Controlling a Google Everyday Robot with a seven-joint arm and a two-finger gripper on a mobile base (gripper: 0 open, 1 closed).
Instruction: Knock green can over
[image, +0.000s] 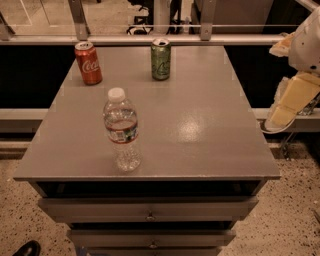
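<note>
The green can (161, 59) stands upright at the far middle of the grey table top (200, 125); it is olive green with pale markings and a silver top. My arm and gripper (289, 106) show as pale white and yellow parts at the right edge of the view, beyond the table's right side and well apart from the can.
A red Coca-Cola can (88, 63) stands upright at the far left of the table. A clear plastic water bottle (121, 130) stands nearer the front, left of centre. Drawers (150, 209) sit under the top. A rail and glass panels (150, 39) run behind the table.
</note>
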